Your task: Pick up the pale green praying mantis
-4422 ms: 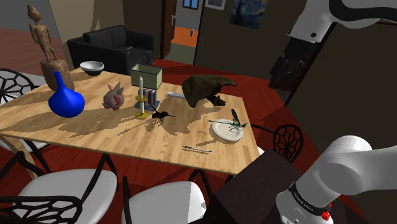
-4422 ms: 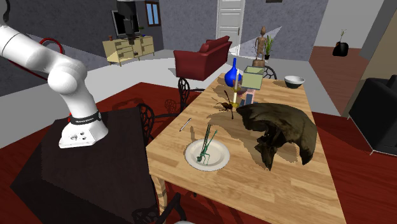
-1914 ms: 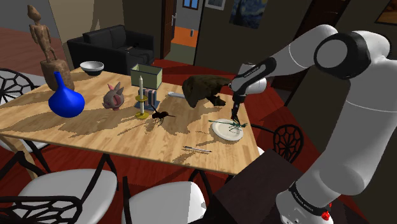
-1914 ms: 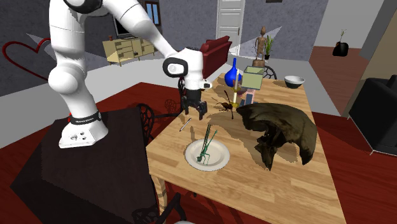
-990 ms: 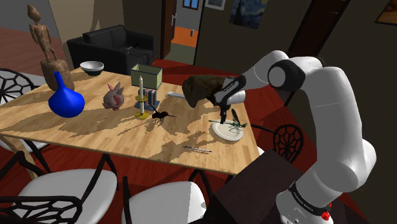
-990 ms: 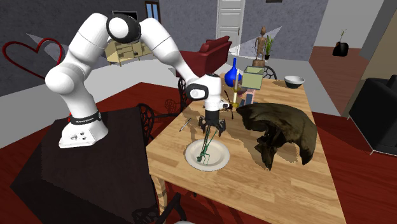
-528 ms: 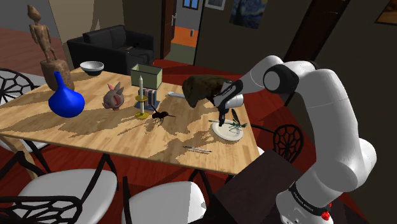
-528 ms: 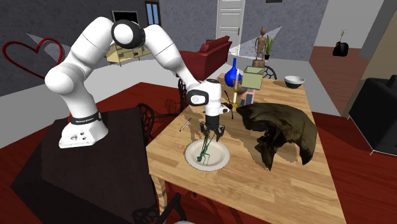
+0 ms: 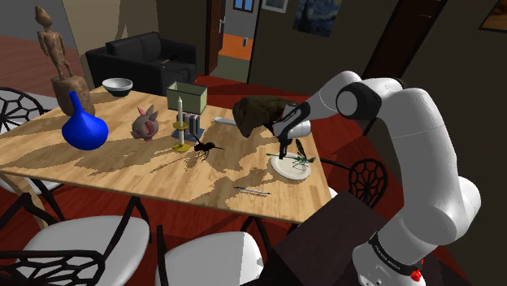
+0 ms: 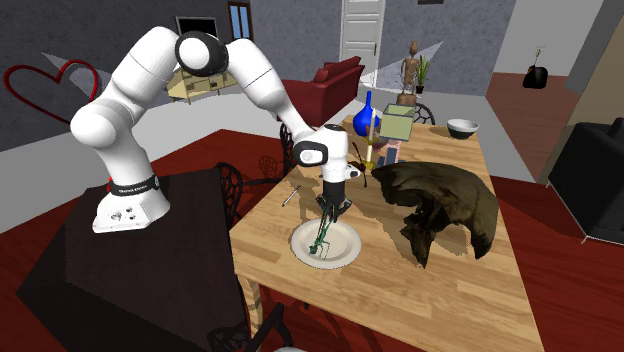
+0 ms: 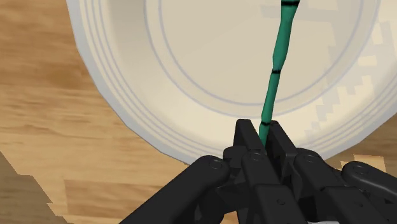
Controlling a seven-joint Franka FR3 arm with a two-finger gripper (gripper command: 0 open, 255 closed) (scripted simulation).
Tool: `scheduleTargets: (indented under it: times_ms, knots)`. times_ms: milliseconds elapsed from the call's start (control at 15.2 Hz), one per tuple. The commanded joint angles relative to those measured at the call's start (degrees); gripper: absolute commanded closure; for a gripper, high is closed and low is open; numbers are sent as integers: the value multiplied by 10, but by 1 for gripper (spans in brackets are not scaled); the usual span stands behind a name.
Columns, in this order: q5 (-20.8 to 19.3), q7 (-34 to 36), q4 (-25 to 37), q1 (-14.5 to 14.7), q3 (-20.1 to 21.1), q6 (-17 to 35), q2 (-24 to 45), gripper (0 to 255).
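The green praying mantis [image 9: 301, 160] lies on a white plate [image 9: 283, 171] near the table's corner closest to the stand. In the second exterior view the mantis [image 10: 322, 236] stretches across the plate [image 10: 346, 256], its thin rear end pointing up toward the hand. My gripper [image 9: 282, 153] points straight down at that end [image 10: 327, 211]. In the wrist view the black fingers [image 11: 245, 137] are shut on a slim green segment of the mantis [image 11: 280, 57], just over the plate's rim [image 11: 153, 108]. The rest of its body runs away from the fingertips across the plate.
A dark brown animal figure [image 9: 262, 112] stands just beyond the plate. A black insect [image 9: 205, 147], a candlestick [image 9: 179, 123], a blue vase [image 9: 84, 128] and a rabbit figure [image 9: 145, 123] sit further along the wooden table [image 9: 122, 166]. A thin utensil [image 9: 252, 191] lies near the front edge.
The arm came down over the plate, and in the last second the fingers went from open to shut on the mantis's thin end. The mantis still rests on the plate.
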Motion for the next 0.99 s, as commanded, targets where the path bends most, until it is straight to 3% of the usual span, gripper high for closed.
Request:
scheduleTargets:
  times_ms: [0,924]
  knots:
    - [0,0,-1,0,0,1,0,255]
    - [-15,4,-31,14,-18,-59,-90,255]
